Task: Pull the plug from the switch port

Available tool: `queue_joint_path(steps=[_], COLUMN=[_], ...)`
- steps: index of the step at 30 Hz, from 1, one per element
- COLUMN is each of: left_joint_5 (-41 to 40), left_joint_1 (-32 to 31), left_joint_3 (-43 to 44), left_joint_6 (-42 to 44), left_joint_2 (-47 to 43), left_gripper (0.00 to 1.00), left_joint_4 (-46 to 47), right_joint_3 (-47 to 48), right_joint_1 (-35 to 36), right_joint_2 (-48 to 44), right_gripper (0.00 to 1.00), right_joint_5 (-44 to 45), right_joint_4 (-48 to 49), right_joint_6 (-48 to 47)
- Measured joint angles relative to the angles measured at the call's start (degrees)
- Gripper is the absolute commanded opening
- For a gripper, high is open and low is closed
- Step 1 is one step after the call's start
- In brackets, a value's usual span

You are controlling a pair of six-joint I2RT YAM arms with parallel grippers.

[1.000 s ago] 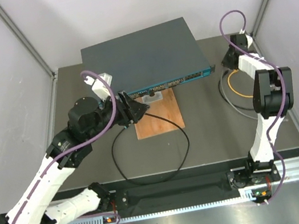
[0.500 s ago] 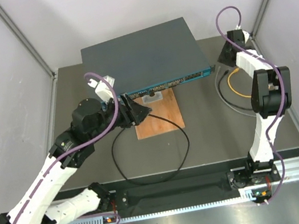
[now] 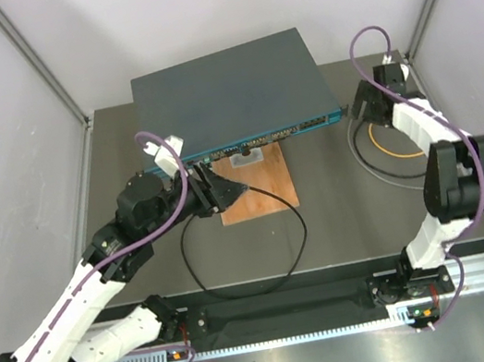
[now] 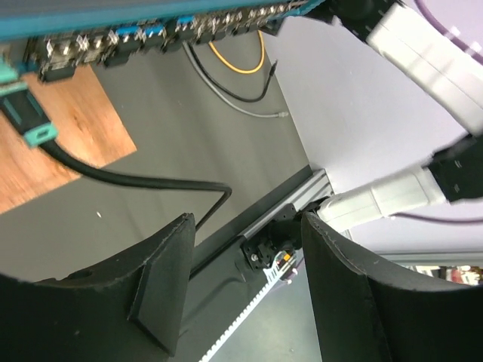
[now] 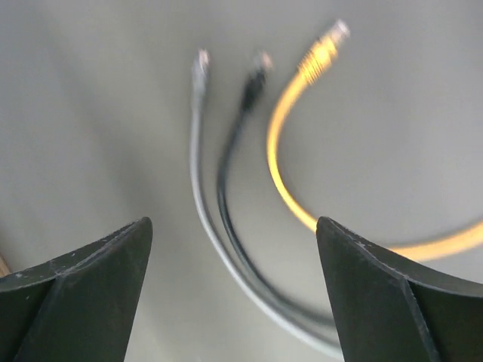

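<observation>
Top external view: both tools are hanging wide apart close to the switch, gripping nothing.

The switch (image 3: 234, 84) is sitting at the 12 o'clock end of the worktop (image 3: 341, 210), its teal front strip facing 6 o'clock. The left tool (image 3: 235, 186) is hovering over the wooden board (image 3: 267, 191), at 7 o'clock of that strip, its jaws spread wide. In its wrist view the plug (image 4: 25, 113), black with teal trim, is showing at 10 o'clock, its tip meeting the row of sockets and a black cable (image 4: 113, 177) trailing from it. The right tool (image 3: 361, 110) is hanging at 3 o'clock of the switch, jaws even wider, above the loose ends of a grey lead (image 5: 198, 151), a black lead (image 5: 234, 151) and a yellow lead (image 5: 283, 151).
</observation>
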Motion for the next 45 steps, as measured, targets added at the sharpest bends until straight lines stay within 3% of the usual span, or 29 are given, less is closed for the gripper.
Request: queue_joint_path(steps=[4, 11, 19, 22, 37, 45], left_joint_5=[0.4, 4.2, 13.8, 16.8, 11.5, 14.7], left_joint_1=[0.0, 3.1, 21.1, 24.4, 26.2, 26.2], left_joint_3=[-5.1, -11.7, -18.7, -22.5, -39.0, -50.8], left_joint_6=[-2.7, -5.8, -9.5, -11.5, -19.6, -28.3], left_joint_2=[-2.6, -1.7, -8.8, -13.2, -47.8, -48.2], left_gripper=[0.65, 0.67, 0.68, 0.68, 0.72, 0.75], left_joint_4=[3.2, 7.9, 11.2, 12.4, 8.8, 15.7], right_joint_3=[-8.1, -19.1, -21.0, -22.6, -31.1, -41.2], right_joint_1=[0.0, 1.9, 7.9, 9.5, 11.7, 12.0], right_joint_2=[-9.7, -25.2, -36.8, -40.4, -59.6, -64.8], right_gripper=[1.0, 1.0, 1.0, 1.0, 1.0, 1.0], right_joint_5=[-0.8, -4.3, -5.8, -5.8, -8.2, -15.6], right_joint_4=[-0.2, -1.9, -7.4, -9.8, -19.9, -17.3], right_joint_6=[-1.2, -1.6, -0.7, -0.1, 3.4, 10.5])
